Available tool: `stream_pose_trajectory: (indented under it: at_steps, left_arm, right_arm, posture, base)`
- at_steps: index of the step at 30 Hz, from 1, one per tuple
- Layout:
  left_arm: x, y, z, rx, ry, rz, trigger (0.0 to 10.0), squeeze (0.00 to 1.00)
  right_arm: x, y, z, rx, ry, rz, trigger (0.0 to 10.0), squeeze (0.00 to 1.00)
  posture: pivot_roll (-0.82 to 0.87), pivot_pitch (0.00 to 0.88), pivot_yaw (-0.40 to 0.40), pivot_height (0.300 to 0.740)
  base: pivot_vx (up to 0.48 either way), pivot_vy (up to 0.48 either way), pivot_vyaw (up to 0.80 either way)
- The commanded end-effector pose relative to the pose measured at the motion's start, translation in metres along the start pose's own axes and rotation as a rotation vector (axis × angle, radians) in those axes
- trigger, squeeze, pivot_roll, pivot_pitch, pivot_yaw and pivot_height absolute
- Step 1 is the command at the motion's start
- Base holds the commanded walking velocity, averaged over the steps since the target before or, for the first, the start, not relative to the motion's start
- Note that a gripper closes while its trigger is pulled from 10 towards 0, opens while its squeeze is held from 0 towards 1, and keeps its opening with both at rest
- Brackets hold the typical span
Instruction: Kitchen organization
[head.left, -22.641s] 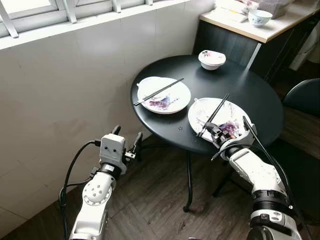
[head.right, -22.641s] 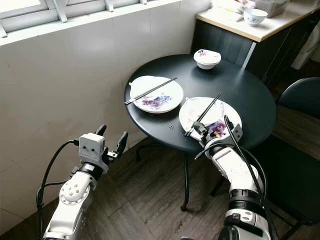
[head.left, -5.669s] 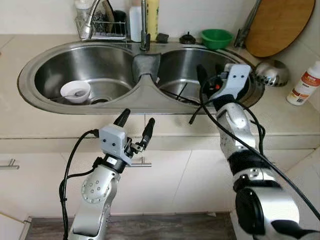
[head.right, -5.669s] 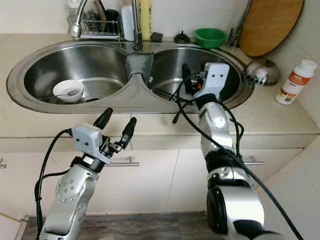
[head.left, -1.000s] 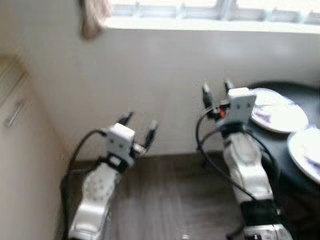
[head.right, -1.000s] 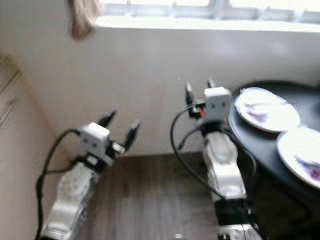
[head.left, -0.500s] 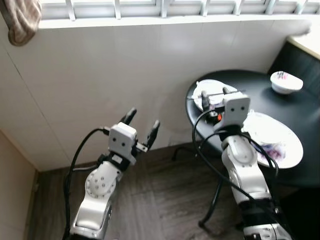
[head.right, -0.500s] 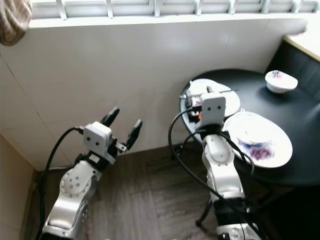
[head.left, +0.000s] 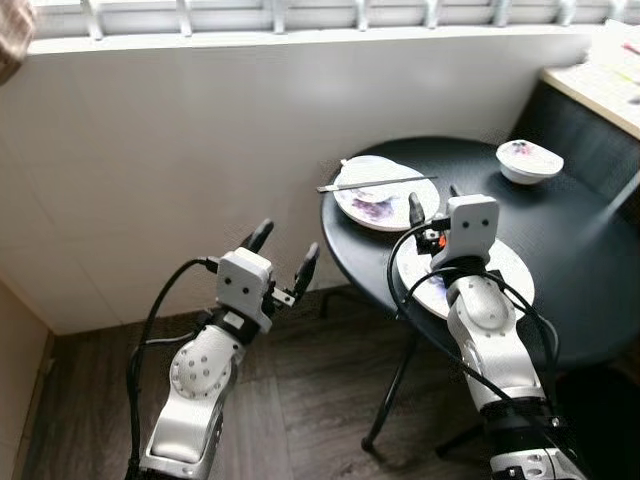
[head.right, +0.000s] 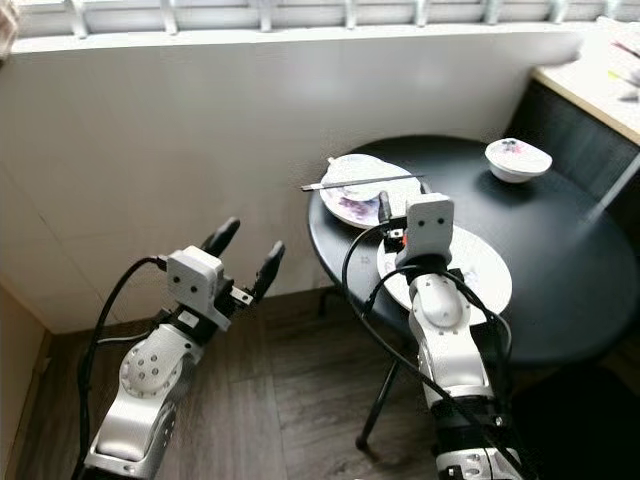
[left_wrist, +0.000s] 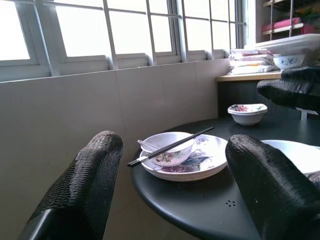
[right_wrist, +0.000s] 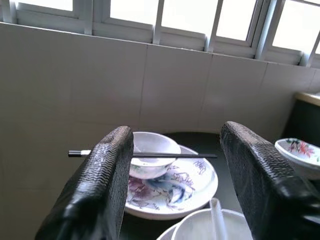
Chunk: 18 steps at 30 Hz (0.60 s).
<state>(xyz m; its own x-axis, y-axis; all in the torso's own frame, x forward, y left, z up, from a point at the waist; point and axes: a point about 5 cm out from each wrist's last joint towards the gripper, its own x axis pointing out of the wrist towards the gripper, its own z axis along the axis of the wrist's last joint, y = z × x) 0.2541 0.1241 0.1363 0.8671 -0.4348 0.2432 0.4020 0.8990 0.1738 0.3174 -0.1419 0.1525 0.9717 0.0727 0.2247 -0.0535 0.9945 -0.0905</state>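
Two plates (head.left: 385, 195) (head.left: 515, 270); one chopstick pair (head.left: 375, 183); left gripper (head.left: 280, 255), right gripper (right_wrist: 172, 165): fingers spread wide, empty.

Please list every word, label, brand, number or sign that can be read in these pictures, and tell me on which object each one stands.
None: no readable word, number, brand or sign.
The far plate, the small bowl and the bowl under the chopsticks carry painted flower patterns only, no letters.
The stacked items on the counter are too small to tell.
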Motion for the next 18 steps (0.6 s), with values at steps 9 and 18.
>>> stream_pose_trajectory:
  at_steps: [9,18]
  left_arm:
    - [0.004,0.008,0.001,-0.007,-0.011,0.036,10.0,0.0]
    - [0.002,0.011,0.001,-0.014,-0.011,0.05,10.0,0.0]
  right_arm:
    - [0.007,-0.004,-0.003,-0.006,0.036,-0.029,10.0,0.0]
    - [0.01,-0.012,-0.009,0.039,0.087,-0.083,10.0,0.0]
  posture:
    - [0.0,0.0,-0.057,0.74]
    - [0.0,0.0,-0.06,0.74]
  base:
    - [0.0,0.0,0.0]
    - [0.0,0.0,-0.27]
